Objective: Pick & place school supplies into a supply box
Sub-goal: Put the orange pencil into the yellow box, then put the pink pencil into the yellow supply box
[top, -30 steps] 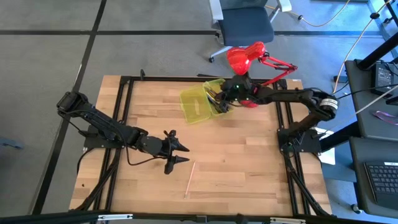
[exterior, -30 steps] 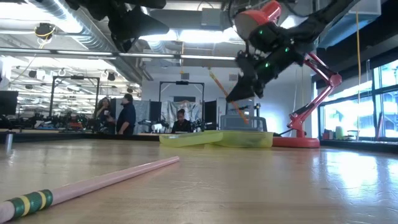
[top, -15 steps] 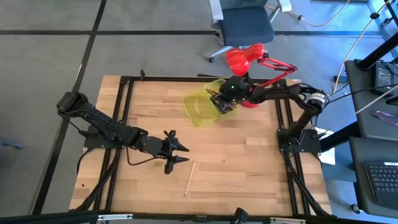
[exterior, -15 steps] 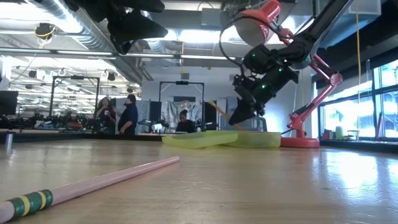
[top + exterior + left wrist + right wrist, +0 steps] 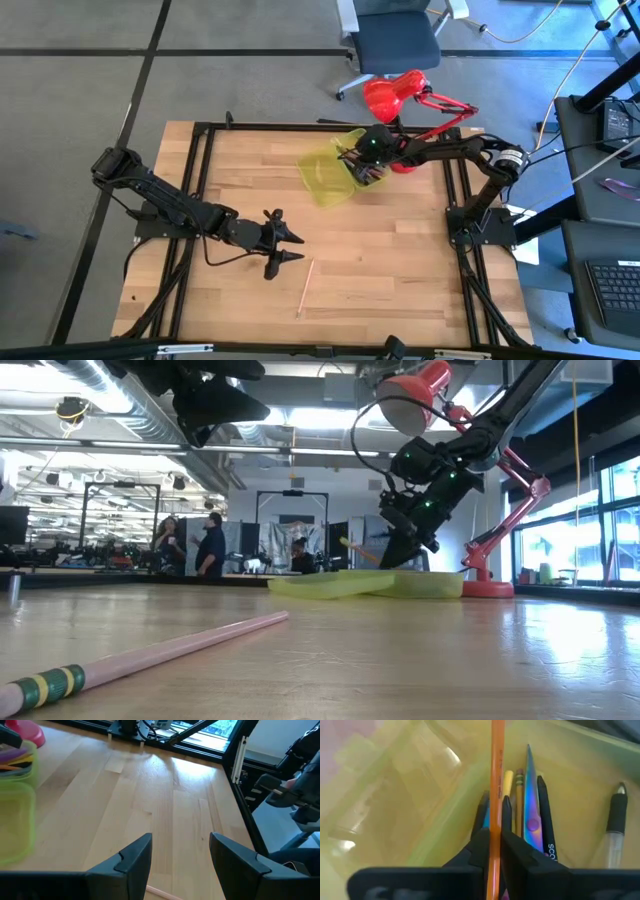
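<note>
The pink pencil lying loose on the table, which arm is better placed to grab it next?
Left. The left gripper hangs open close beside the pink pencil, holding nothing. The right gripper is far across the table over the box, shut on an orange pencil.

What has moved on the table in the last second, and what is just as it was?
The right gripper, shut on an orange pencil, has come down toward the supply box until it hangs just over the supplies inside. The box itself slid slightly along the table. The left gripper stays open above bare wood, and the pink pencil lies where it was near the front edge.
</note>
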{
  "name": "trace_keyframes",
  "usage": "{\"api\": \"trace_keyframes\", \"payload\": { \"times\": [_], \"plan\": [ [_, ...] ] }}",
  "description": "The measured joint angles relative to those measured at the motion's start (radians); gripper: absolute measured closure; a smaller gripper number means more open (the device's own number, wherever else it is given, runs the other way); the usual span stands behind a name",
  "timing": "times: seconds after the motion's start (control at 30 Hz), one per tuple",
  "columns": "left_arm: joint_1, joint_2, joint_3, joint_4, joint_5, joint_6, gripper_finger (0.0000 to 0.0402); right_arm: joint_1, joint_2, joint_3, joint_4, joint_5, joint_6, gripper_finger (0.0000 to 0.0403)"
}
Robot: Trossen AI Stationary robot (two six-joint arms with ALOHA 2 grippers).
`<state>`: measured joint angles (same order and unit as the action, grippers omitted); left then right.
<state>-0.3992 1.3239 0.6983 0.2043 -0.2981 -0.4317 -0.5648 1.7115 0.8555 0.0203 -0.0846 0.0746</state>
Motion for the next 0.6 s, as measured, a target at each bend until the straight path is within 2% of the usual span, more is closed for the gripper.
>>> {"api": "trace_keyframes", "payload": {
  "times": [0.17,0.6],
  "plan": [
    [0.002,0.0,0.0,0.0,0.0,0.0,0.0212,0.0,0.0,-0.001,-0.019,0.039,0.001,0.035],
    [0.002,0.0,0.0,0.0,0.003,-0.004,0.0212,0.0,0.0,-0.001,-0.043,0.04,0.064,0.0347]
  ]
}}
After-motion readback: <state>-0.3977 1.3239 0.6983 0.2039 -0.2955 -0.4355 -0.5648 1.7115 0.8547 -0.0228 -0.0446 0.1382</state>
